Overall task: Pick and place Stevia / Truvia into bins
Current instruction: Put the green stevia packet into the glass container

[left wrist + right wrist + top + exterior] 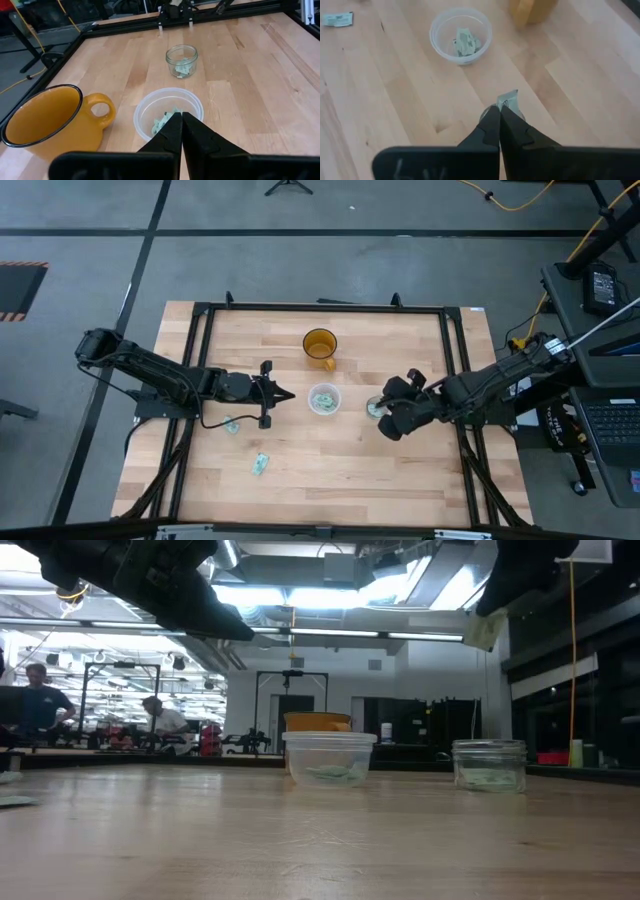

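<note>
- left arm: reaches in from our left side, low across the table, forearm aimed toward the table's middle.
- left gripper (284, 395): our fingers (172, 131) pressed together, nothing between them, raised off the tabletop.
- right arm: comes in from our right side, bent, wrist angled down.
- right gripper (500, 111): fingertips closed, pinching a packet (510, 101), held above the table.

Wide bare wood lies open across the near half of the table (400, 470). Mid-table, the orange mug (320, 345), plastic cup (324, 399) and glass jar (376, 408) cluster close, leaving narrow gaps.
</note>
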Controlling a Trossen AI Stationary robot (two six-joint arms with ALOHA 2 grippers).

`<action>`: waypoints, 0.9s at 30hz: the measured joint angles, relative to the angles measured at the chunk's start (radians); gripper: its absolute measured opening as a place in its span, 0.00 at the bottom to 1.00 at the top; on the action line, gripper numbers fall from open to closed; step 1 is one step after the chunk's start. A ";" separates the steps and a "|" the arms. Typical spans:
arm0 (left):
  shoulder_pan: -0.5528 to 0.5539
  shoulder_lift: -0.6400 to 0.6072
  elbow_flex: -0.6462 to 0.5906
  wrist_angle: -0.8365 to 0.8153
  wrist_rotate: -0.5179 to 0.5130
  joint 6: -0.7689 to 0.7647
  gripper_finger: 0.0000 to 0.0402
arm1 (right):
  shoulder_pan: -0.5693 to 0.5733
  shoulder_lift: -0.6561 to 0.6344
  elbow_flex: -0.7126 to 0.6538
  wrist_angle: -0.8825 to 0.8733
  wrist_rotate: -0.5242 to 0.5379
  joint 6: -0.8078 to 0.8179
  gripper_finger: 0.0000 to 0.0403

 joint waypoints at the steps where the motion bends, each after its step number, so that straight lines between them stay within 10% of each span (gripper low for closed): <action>1: 0.000 0.000 0.000 0.000 0.000 0.000 0.02 | -0.003 0.000 0.000 0.002 -0.006 0.001 0.00; 27: 0.000 0.000 0.000 0.001 0.000 -0.002 0.01 | -0.011 0.144 0.000 0.027 -0.105 -0.021 0.00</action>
